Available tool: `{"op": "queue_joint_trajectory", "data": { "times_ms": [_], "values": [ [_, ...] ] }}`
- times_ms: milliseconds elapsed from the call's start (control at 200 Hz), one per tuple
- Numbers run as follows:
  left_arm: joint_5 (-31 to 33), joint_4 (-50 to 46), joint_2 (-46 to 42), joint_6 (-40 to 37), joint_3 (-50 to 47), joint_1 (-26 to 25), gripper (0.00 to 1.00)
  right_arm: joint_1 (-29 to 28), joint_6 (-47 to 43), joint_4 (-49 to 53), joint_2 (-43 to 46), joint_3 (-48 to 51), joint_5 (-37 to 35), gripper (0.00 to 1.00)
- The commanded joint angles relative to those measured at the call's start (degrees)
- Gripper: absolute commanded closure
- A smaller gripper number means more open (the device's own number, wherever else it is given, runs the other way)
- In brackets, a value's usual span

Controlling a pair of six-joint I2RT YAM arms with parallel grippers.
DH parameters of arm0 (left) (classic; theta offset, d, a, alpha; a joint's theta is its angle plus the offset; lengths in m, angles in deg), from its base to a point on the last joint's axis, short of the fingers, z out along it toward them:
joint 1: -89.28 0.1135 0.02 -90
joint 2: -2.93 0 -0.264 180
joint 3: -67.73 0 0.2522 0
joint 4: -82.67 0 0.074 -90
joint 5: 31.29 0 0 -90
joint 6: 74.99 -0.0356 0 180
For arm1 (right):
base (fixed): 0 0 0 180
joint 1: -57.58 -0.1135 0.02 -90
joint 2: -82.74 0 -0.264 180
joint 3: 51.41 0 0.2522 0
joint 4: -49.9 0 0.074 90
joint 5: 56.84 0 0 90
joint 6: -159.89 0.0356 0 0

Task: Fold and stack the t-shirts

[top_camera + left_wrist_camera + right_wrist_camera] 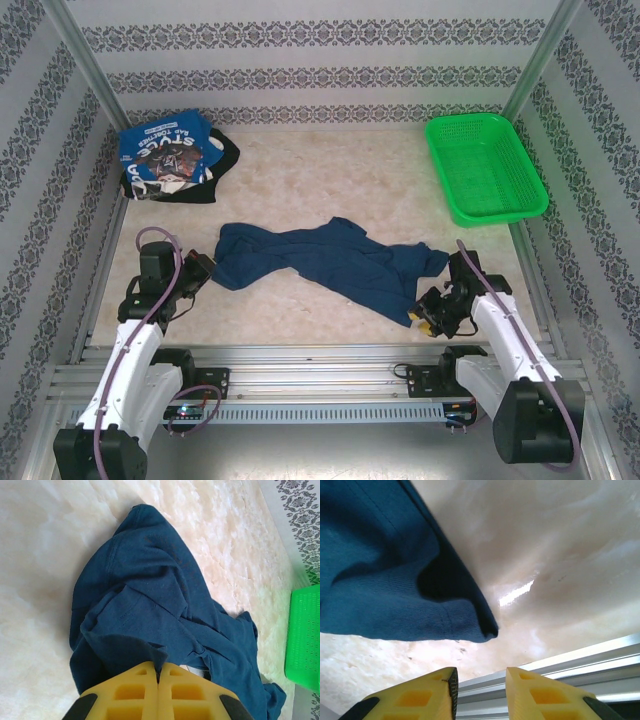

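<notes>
My left claw (157, 671) is pressed tight together at the left end of the dark blue t-shirt (330, 262), and in the left wrist view the hem runs straight into the seam between my yellow fingertips, so I'm pinching cloth there. The shirt lies crumpled across the middle of the tabletop (330, 175), closer to the near edge than the far one. It is strung out from my left claw towards my right, bunched and twisted, with folds piled up just ahead of the left fingers.

Over on the right, my right claw (480, 675) is spread, with a clear gap between the two yellow fingers and nothing in it. The shirt's right end, a stitched hem corner, sits just beyond those fingertips and apart from them, and the aluminium rail (560, 660) of the near edge shows through the gap.

At the far left corner sits a heap: a blue t-shirt with white lettering (160, 150) and a black t-shirt (224, 160) poking out on its right side. The green basket (485, 165) sits at the far right corner.
</notes>
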Motion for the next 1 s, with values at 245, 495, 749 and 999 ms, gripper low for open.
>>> {"op": "queue_joint_trajectory", "data": {
  "times_ms": [245,495,749,999],
  "values": [
    [-1.4,3.2,2.0,-1.1,0.2,-0.8,1.0,-2.7,10.8,-8.8,-3.3,3.5,3.9,0.66],
    [-1.2,3.6,2.1,-1.0,0.0,-0.9,1.0,-4.1,10.4,-9.6,-7.5,2.4,2.4,0.64],
    [-1.0,3.3,1.7,-0.9,-0.3,-0.9,1.0,-6.0,9.4,-8.1,-10.5,0.4,0.6,0.61],
    [-0.8,3.1,1.1,-0.6,-1.0,-0.9,1.0,-6.5,9.2,-10.9,-14.8,0.6,-1.3,0.6]
  ]
}}
